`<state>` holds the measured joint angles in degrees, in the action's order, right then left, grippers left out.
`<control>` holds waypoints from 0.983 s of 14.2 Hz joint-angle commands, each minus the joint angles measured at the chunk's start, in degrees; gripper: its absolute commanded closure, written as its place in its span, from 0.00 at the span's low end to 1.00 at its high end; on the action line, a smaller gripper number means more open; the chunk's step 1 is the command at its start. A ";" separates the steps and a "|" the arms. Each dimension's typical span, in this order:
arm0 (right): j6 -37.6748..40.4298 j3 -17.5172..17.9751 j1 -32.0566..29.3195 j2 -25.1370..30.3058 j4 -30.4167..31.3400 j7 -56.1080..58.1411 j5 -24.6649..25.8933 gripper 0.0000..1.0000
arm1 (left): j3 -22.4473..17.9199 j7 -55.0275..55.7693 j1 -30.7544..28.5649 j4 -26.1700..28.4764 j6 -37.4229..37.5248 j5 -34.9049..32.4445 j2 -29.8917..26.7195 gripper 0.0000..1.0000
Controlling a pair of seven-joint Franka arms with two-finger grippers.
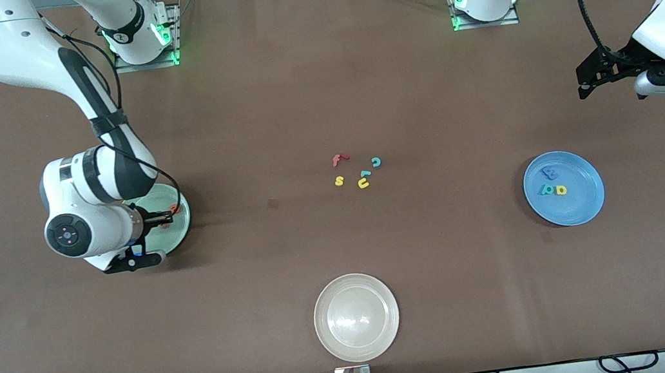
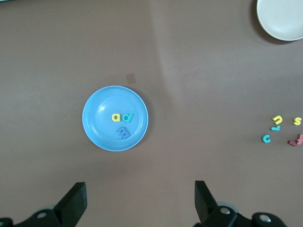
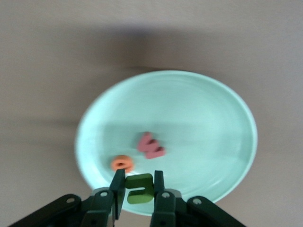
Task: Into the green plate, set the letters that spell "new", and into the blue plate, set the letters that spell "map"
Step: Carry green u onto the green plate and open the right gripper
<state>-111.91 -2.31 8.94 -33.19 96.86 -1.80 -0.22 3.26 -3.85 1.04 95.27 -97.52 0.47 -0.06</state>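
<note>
Nearest the front camera sits a whitish-beige plate (image 1: 357,318) on the brown surface (image 1: 320,97). Over the green plate (image 3: 199,113), the right claw (image 3: 138,188) is clamped on the green n (image 3: 140,187); the orange e (image 3: 122,163) and salmon w (image 3: 150,145) lie inside. The blue plate (image 1: 563,187) toward the left arm's end contains the m (image 2: 123,132), a (image 2: 116,117) and p (image 2: 127,117). The left claw (image 2: 140,201) waits above, spread wide and empty.
</note>
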 commanded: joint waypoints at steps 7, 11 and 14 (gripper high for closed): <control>-6.47 1.34 -5.77 -4.51 2.46 4.97 -0.04 0.63 | 0.17 -0.90 0.10 -2.10 1.81 -1.00 0.94 0.00; 2.98 1.26 -5.86 1.62 -0.95 2.86 -0.74 0.00 | 0.17 -0.90 0.10 -2.10 1.98 -1.00 0.94 0.00; 14.23 1.08 -7.09 5.59 -9.29 2.94 -0.57 0.00 | 0.25 -0.81 0.19 -2.10 1.98 -1.00 0.94 0.00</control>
<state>-104.30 -1.76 3.30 -31.02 91.64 1.73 -0.33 3.27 -3.85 1.04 95.23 -96.90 0.47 -0.06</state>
